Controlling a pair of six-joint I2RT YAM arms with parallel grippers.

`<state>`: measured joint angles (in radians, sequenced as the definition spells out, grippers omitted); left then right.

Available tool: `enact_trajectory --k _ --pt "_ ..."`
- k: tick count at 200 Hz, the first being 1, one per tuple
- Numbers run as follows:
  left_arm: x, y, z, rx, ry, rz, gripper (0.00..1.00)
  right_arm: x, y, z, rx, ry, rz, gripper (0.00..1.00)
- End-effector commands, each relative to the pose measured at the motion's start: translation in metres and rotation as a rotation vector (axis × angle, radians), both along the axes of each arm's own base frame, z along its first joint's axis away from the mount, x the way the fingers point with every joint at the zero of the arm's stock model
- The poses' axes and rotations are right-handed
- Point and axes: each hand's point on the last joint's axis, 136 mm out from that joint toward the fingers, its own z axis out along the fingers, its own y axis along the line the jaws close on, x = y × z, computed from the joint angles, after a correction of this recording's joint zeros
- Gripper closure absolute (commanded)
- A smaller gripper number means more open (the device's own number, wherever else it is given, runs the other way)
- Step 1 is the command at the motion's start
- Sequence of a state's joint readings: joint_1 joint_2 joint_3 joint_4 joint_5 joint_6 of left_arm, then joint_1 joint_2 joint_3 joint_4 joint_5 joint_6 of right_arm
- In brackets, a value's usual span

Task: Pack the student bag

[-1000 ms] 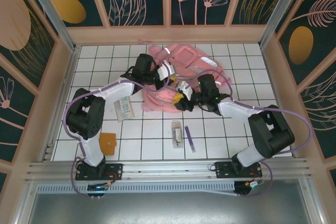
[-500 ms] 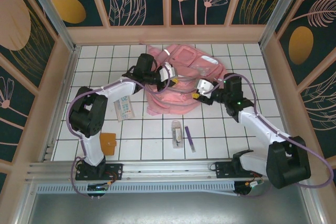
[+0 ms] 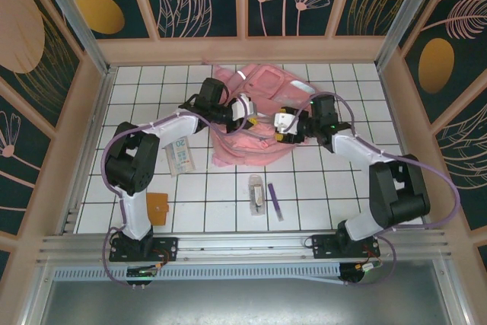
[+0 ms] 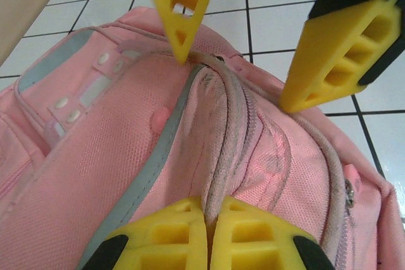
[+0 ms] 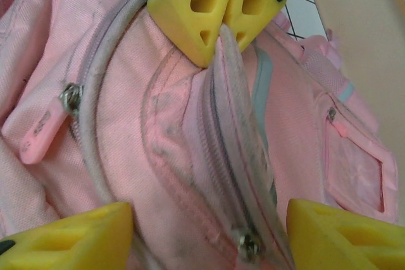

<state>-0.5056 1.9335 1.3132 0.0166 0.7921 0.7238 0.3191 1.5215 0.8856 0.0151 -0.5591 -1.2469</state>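
The large soft pink fabric backpack [image 3: 268, 81] lies slumped at the far middle of your white tiled worktop [image 3: 144, 89], between both arms. Your left end effector [image 4: 207, 205] has its yellow fingers pressed together, pinching the raised zip edge of the backpack's opening. Your right end effector [image 5: 209, 219] faces it, fingers spread wide, straddling that same edge. A pink zip pull [image 5: 41, 137] lies beside it.

Left claw [image 5: 221, 43] tight on student bag [image 5: 139, 131] zipper edge
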Motion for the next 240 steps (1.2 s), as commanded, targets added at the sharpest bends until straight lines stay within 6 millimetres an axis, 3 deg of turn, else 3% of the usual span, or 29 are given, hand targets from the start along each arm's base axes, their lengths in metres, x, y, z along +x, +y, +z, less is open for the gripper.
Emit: enact_trajectory --k 1,25,46,72,152,157,164,169,176,220,228,240 --pt "-0.014 -0.017 0.029 -0.102 -0.054 -0.145 1.00 0.011 0.014 -0.002 -0.034 -0.064 -0.002 0.35" --pt "-0.010 -0.016 0.034 -0.120 -0.033 -0.149 1.00 -0.005 0.024 -0.002 -0.019 0.000 0.097 0.34" --pt "-0.005 -0.009 0.038 -0.120 -0.052 -0.137 1.00 -0.017 0.019 -0.013 -0.098 0.087 0.154 0.34" --pt "-0.001 -0.004 0.046 -0.119 -0.059 -0.129 1.00 -0.022 0.014 -0.019 -0.129 0.113 0.167 0.34" --pt "0.006 -0.003 0.044 -0.088 -0.088 -0.109 1.00 -0.036 0.013 -0.028 -0.158 0.209 0.173 0.28" --pt "0.006 -0.003 0.045 -0.083 -0.085 -0.108 1.00 -0.037 0.014 -0.027 -0.151 0.215 0.168 0.18" --pt "0.007 -0.003 0.045 -0.079 -0.080 -0.109 1.00 -0.038 0.013 -0.027 -0.147 0.219 0.166 0.16" --pt "0.006 -0.003 0.046 -0.080 -0.078 -0.113 1.00 -0.039 0.013 -0.026 -0.148 0.220 0.169 0.03" --pt "0.006 -0.003 0.048 -0.085 -0.081 -0.116 1.00 -0.039 0.014 -0.025 -0.142 0.221 0.166 0.01" --pt "0.004 -0.004 0.048 -0.093 -0.080 -0.122 1.00 -0.033 0.015 -0.026 -0.133 0.215 0.148 0.04" --pt "0.004 -0.003 0.049 -0.099 -0.082 -0.123 1.00 -0.027 0.015 -0.025 -0.133 0.185 0.128 0.09" --pt "0.003 -0.003 0.048 -0.101 -0.084 -0.124 1.00 -0.020 0.014 -0.029 -0.170 0.142 0.114 0.32"
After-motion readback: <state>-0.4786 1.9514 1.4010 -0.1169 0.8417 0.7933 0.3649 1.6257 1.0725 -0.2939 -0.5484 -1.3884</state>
